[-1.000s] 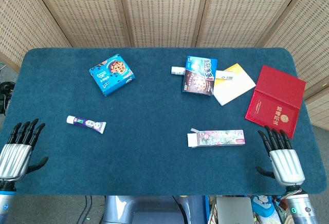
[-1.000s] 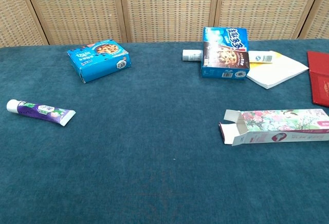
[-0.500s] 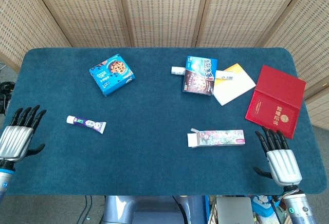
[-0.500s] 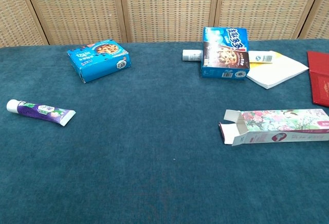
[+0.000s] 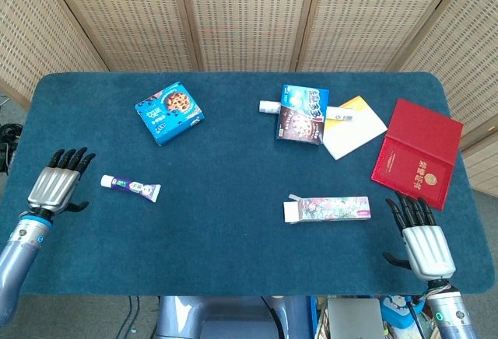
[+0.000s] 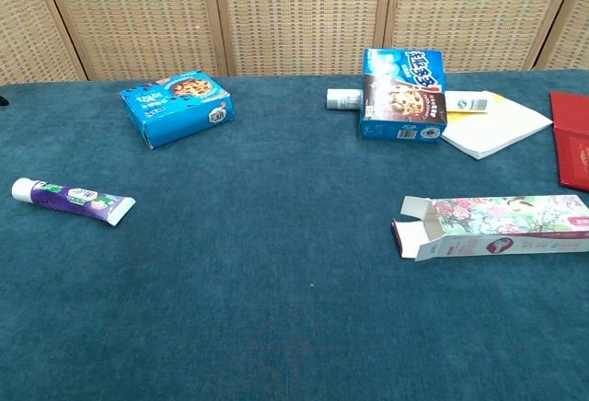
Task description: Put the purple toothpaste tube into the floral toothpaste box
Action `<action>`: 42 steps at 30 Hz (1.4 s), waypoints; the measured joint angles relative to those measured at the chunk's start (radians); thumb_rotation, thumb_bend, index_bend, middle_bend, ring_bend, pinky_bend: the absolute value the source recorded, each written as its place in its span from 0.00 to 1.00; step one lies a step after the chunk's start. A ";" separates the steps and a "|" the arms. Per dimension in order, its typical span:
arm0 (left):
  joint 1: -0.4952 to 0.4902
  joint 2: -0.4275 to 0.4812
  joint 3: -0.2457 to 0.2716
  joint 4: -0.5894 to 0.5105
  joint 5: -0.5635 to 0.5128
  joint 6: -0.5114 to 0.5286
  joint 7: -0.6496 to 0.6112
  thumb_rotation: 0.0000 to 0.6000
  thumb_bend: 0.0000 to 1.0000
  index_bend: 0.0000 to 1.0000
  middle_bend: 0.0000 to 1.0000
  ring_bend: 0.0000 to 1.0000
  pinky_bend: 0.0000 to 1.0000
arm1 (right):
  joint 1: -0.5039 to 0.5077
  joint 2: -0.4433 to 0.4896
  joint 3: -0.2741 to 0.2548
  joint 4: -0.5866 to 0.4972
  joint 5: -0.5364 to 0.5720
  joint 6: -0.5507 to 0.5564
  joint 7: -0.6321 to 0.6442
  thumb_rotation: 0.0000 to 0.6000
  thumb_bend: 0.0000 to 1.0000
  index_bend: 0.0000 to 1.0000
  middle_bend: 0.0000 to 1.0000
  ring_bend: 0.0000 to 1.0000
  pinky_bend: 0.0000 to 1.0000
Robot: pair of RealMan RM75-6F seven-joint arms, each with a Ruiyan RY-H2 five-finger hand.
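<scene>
**Layout on the table, by the clock**

Read from the head view, with twelve o'clock at the far edge of the table (image 5: 233, 277). The toothpaste tube (image 5: 130, 187) lies at nine o'clock, with the left hand (image 5: 56, 186) just outside it. The cookie box (image 5: 170, 112) sits at eleven. The toothpaste box (image 5: 327, 209) lies at four, its opened end toward the centre, and the right hand (image 5: 424, 242) is beyond its other end. At one o'clock a snack box (image 5: 303, 114) lies on a small tube (image 5: 269, 106); a notepad (image 5: 353, 127) is beside it, and a booklet (image 5: 417, 151) lies at three.
</scene>
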 measured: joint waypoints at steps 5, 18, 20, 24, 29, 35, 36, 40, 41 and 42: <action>-0.047 -0.052 0.003 0.063 -0.079 -0.055 0.036 1.00 0.23 0.08 0.00 0.00 0.07 | 0.000 0.001 0.004 -0.001 0.006 0.001 0.001 1.00 0.12 0.00 0.00 0.00 0.00; -0.132 -0.136 0.030 0.145 -0.167 -0.097 0.123 1.00 0.23 0.19 0.09 0.05 0.13 | 0.001 -0.003 0.006 0.005 0.007 0.003 0.007 1.00 0.12 0.00 0.00 0.00 0.00; -0.142 -0.149 0.034 0.154 -0.178 -0.100 0.134 1.00 0.23 0.21 0.10 0.06 0.14 | 0.000 -0.003 0.007 0.007 0.010 0.003 0.009 1.00 0.12 0.00 0.00 0.00 0.00; -0.163 -0.172 0.042 0.176 -0.207 -0.100 0.162 1.00 0.23 0.23 0.11 0.06 0.14 | 0.000 -0.002 0.009 0.010 0.015 0.002 0.010 1.00 0.12 0.00 0.00 0.00 0.00; -0.184 -0.196 0.049 0.204 -0.244 -0.112 0.182 1.00 0.23 0.24 0.12 0.07 0.15 | -0.001 0.000 0.010 0.009 0.017 0.005 0.012 1.00 0.12 0.00 0.00 0.00 0.00; -0.213 -0.235 0.065 0.248 -0.291 -0.129 0.208 1.00 0.23 0.25 0.13 0.08 0.16 | -0.001 -0.002 0.013 0.017 0.025 0.003 0.012 1.00 0.12 0.00 0.00 0.00 0.00; -0.219 -0.241 0.068 0.256 -0.300 -0.130 0.213 1.00 0.23 0.26 0.13 0.08 0.16 | -0.001 -0.002 0.013 0.017 0.025 0.003 0.013 1.00 0.12 0.00 0.00 0.00 0.00; -0.235 -0.257 0.076 0.270 -0.313 -0.131 0.221 1.00 0.23 0.27 0.14 0.09 0.17 | 0.000 -0.004 0.013 0.019 0.023 0.005 0.011 1.00 0.12 0.00 0.00 0.00 0.00; -0.238 -0.260 0.077 0.271 -0.313 -0.131 0.219 1.00 0.23 0.28 0.15 0.09 0.17 | -0.001 -0.005 0.013 0.020 0.023 0.005 0.011 1.00 0.12 0.00 0.00 0.00 0.00; -0.241 -0.263 0.078 0.273 -0.312 -0.129 0.217 1.00 0.23 0.28 0.15 0.09 0.17 | -0.001 -0.005 0.012 0.021 0.023 0.005 0.011 1.00 0.12 0.00 0.00 0.00 0.00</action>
